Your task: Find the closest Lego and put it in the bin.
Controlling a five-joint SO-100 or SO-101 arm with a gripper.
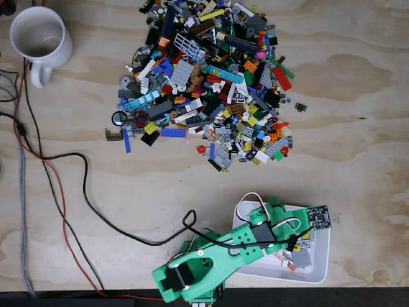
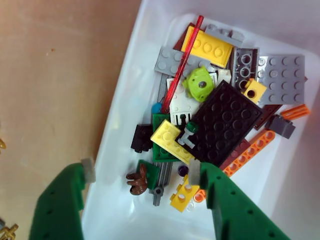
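Green two-finger gripper (image 2: pixel 140 175): jaws apart, nothing held, hanging over shallow white plastic rectangular bin (image 2: pixel 117 125) at bottom right of fixed view. Bin holds approx. a dozen+ mixed Lego pcs, e.g. black studded plate (image 2: pixel 225 122). Drop looks done; big multicolour Lego pile (image 1: pixel 204 83) farther up the table left to pick.

The white bin (image 2: pixel 125 100) was seen from above on a wooden table (image 2: pixel 55 80), holding a heap of Lego pieces: a black studded plate (image 2: pixel 225 122), yellow plates (image 2: pixel 207 47), grey plates (image 2: pixel 282 77), an orange beam (image 2: pixel 252 150) and a translucent red rod (image 2: pixel 185 57). The green gripper (image 2: pixel 142 172) was held with jaws spread wide, one finger over the bin's rim, nothing between them.
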